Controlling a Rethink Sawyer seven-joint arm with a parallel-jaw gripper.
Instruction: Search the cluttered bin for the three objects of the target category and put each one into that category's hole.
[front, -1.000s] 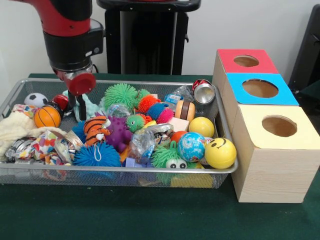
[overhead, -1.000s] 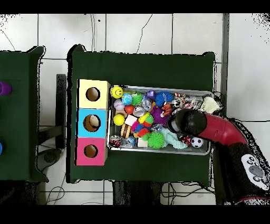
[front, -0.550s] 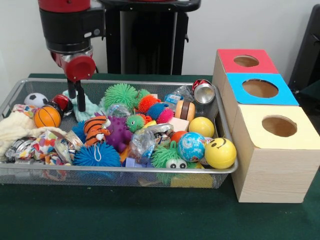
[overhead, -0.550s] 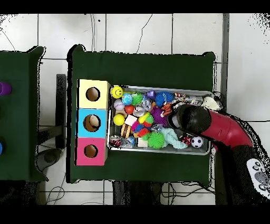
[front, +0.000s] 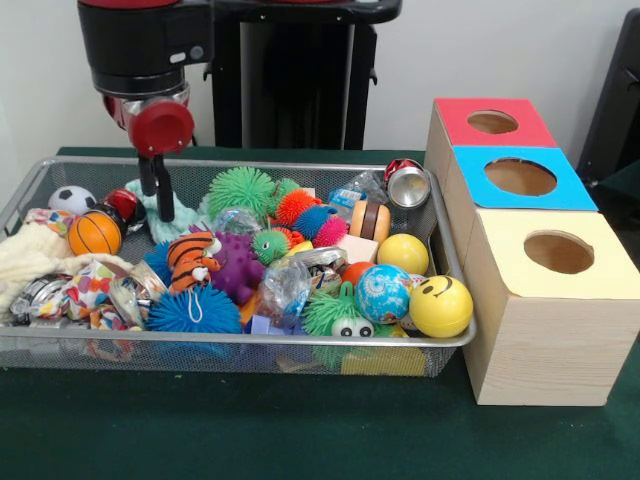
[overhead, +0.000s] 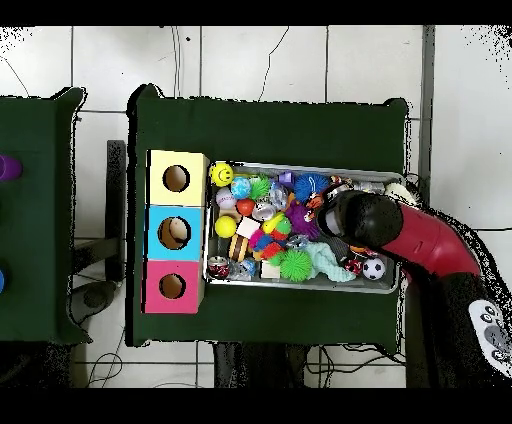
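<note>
Bin (front: 455, 340) on green table (front: 300, 440), packed w/ balls, spiky toys, cloth. We see gripper (front: 157, 195) hanging over bin's left-middle part, fingers (front: 165, 200) open in front of pale teal cloth (front: 180, 222), cloth lying in bin. Basketball (front: 94, 233) just beside. Box (front: 540, 310) w/ red, blue, yellow holes touches bin's right side.

Bin (front: 20, 195) is sitting on the table (front: 300, 430), boxes (front: 520, 240) standing in a row just right of it in front view. Gripper (front: 158, 195) is hanging over the bin's left-middle part, beside the basketball (front: 94, 232). Smiley ball (front: 441, 305) is lying at the near-right corner.
</note>
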